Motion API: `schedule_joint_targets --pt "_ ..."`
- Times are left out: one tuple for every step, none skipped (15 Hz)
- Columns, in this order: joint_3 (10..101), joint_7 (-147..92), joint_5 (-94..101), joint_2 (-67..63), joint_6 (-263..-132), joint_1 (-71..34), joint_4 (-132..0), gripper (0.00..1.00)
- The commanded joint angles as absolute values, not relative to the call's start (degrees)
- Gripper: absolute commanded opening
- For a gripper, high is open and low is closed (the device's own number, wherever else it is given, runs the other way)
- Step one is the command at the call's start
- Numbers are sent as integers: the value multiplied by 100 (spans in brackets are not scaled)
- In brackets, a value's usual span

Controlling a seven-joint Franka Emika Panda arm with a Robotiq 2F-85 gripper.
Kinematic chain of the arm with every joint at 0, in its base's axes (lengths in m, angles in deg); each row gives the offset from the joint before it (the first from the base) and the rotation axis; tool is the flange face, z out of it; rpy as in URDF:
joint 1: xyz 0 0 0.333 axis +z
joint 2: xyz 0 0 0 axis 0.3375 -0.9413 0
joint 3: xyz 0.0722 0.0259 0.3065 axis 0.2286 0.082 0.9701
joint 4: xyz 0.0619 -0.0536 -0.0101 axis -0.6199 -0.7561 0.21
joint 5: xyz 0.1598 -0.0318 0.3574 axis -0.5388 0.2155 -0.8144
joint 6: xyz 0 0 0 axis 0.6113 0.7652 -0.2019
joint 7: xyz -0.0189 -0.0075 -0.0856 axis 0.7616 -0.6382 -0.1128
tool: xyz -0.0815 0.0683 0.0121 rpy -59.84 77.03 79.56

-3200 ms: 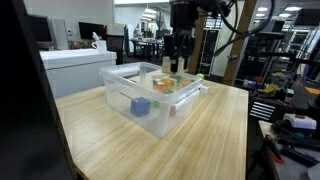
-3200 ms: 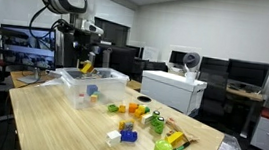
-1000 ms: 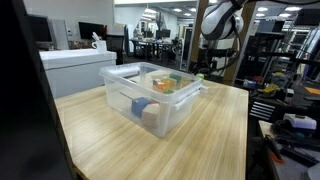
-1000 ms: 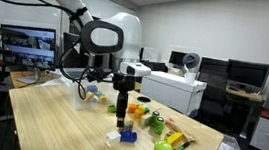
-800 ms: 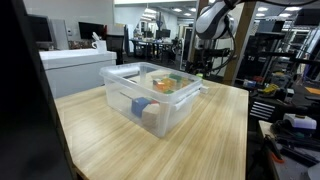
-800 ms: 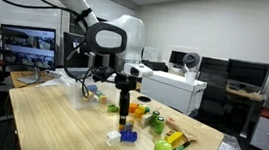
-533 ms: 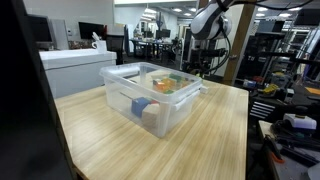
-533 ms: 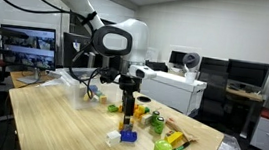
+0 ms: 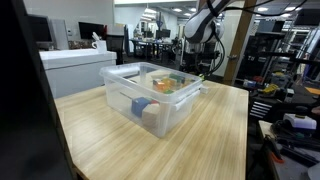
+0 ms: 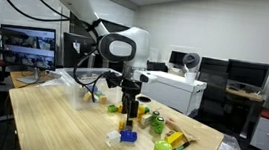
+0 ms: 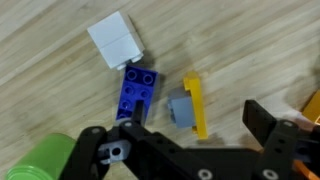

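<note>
My gripper [image 11: 190, 128] is open and empty above the wooden table. In the wrist view a yellow plate with a grey block [image 11: 187, 106] on it lies between the fingers, just ahead of them. A blue brick [image 11: 139, 87] and a white block [image 11: 114, 41] lie to its left. A green cylinder [image 11: 45, 160] shows at the lower left. In an exterior view the gripper [image 10: 128, 113] hangs over the loose toys, with the blue and white blocks [image 10: 121, 137] below it. The clear plastic bin [image 9: 153, 95] with several blocks inside stands apart from the gripper [image 9: 193, 68].
More toys lie on the table: green pieces [image 10: 160, 123] and a green and yellow pile [image 10: 173, 142] near the table's edge. The clear bin [image 10: 80, 91] stands behind the arm. Desks, monitors and a white cabinet [image 10: 173, 89] surround the table.
The arm has swung from over the bin to over the loose toys, then shifted slightly sideways and lower. The gripper holds nothing.
</note>
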State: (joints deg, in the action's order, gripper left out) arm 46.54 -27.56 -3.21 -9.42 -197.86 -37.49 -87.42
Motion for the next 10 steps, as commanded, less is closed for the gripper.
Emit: schedule_joint_targets --pt "4632 -2540 -244 -1041 -19634 -3749 -8662 100" --pt "4607 -2564 -195 -1059 -19651 -3736 -8667 100" --pt "4567 -2624 -120 -1061 -19662 -3712 -8668 100" --pt "4542 -2646 -62 -1057 -19662 -3700 -8667 100" --pt "4532 -2627 -12 -1045 -19641 -3706 -8660 100" --pt "4509 -2636 52 -1044 -19637 -3703 -8654 100" --pt "4495 -2626 102 -1042 -19639 -3710 -8662 100" --pt "4484 -2627 129 -1040 -19641 -3714 -8674 100" --pt "4485 -2603 137 -1035 -19655 -3729 -8699 100" --pt "4486 -2583 133 -1034 -19668 -3743 -8713 100"
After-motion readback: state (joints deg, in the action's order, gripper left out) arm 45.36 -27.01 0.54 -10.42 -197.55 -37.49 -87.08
